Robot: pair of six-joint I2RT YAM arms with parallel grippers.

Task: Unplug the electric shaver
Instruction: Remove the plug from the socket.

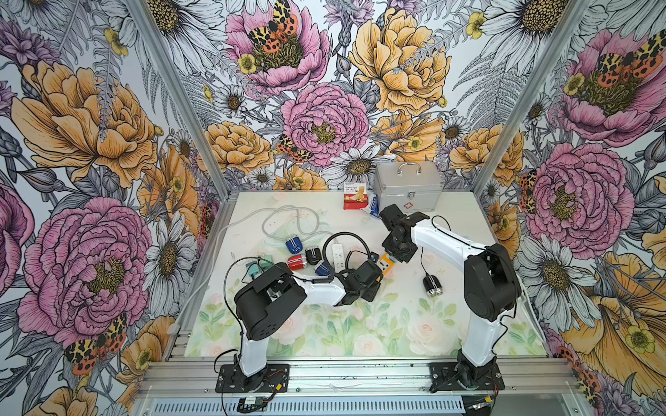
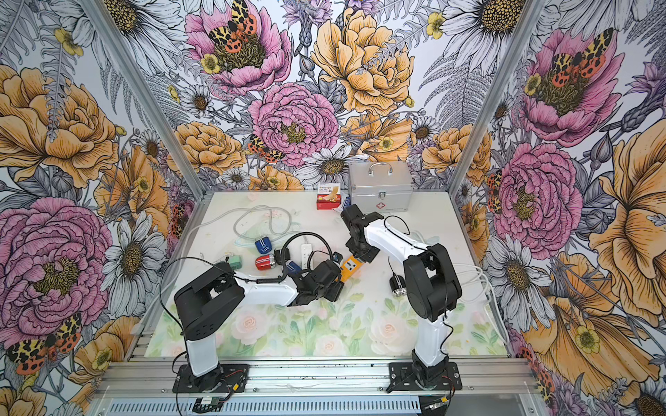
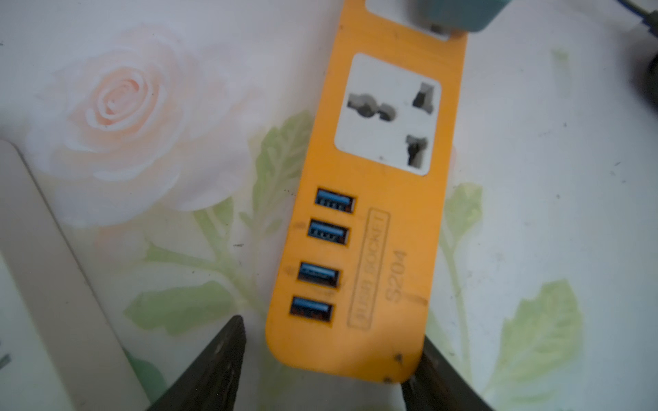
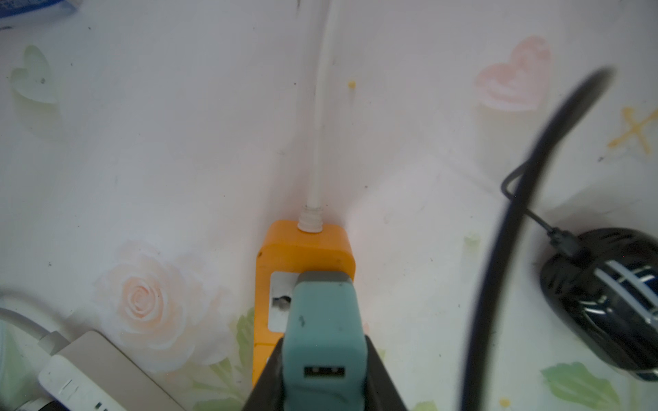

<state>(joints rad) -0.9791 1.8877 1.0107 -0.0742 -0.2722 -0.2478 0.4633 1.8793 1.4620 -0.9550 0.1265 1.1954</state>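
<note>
The black electric shaver (image 1: 432,286) (image 4: 605,302) lies on the mat to the right, with a thin black cable at its end. An orange power strip (image 1: 386,265) (image 3: 374,231) lies between the arms, a teal USB adapter (image 4: 322,338) over its far socket. My right gripper (image 4: 322,377) (image 1: 394,257) is shut on that adapter, whose USB port faces the camera empty. I cannot tell whether its pins are still seated. My left gripper (image 3: 333,331) (image 2: 340,275) is open astride the strip's near end, one finger touching a corner and the other apart.
A white power strip (image 1: 337,254) (image 3: 53,284) lies left of the orange one, beside red (image 1: 296,262), blue (image 1: 294,245) and black (image 1: 312,254) shavers. More teal adapters (image 1: 254,268) sit further left. A silver case (image 1: 407,189) and a bandage box (image 1: 356,197) stand at the back.
</note>
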